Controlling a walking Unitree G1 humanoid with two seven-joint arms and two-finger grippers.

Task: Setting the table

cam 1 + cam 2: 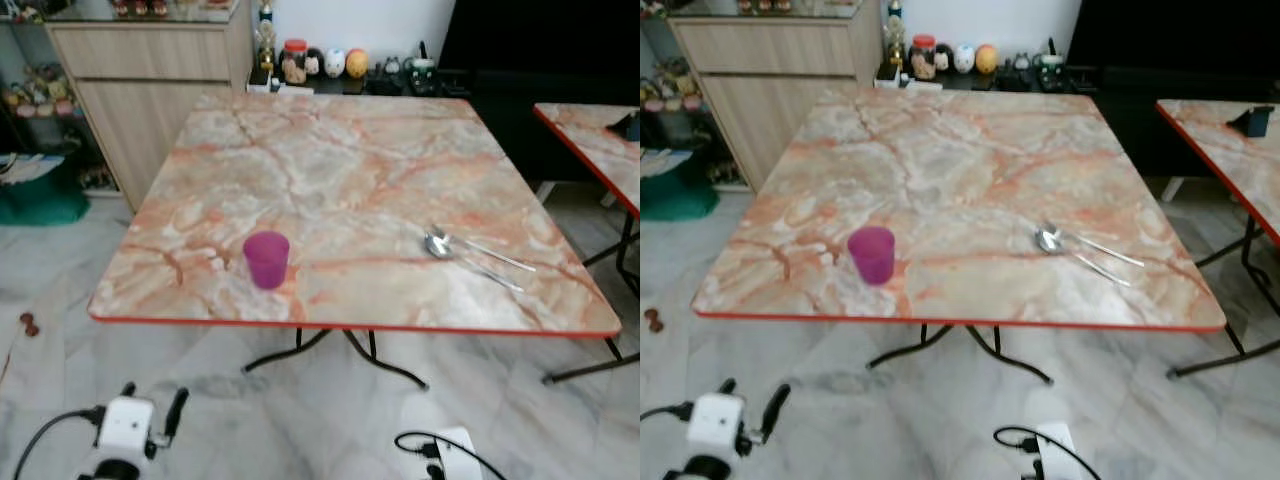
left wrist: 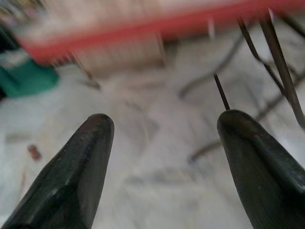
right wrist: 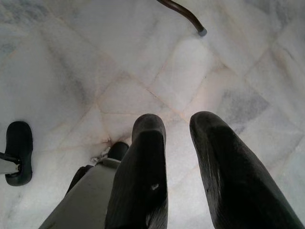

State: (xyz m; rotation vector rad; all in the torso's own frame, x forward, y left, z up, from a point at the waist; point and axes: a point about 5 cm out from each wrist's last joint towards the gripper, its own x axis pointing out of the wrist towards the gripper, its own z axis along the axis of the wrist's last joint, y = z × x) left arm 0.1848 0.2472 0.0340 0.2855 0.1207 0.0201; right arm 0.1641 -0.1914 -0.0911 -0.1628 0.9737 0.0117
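Down low, the left claw (image 2: 162, 143) is hanging released, fingers wide apart, over the marble floor (image 1: 300, 420) short of the worktop (image 1: 330, 170). Ahead of it, a purple cup (image 1: 266, 259) is standing near the worktop's front edge. A spoon and a fork are lying farther right, ahead of the right claw (image 3: 176, 143), which is hanging slightly parted, holding nothing.

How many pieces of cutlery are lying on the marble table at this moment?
2, as far as I can tell: a spoon and a second silver utensil lie together near the table's front right edge, to the right of the purple cup. Their handles are thin and blurred.
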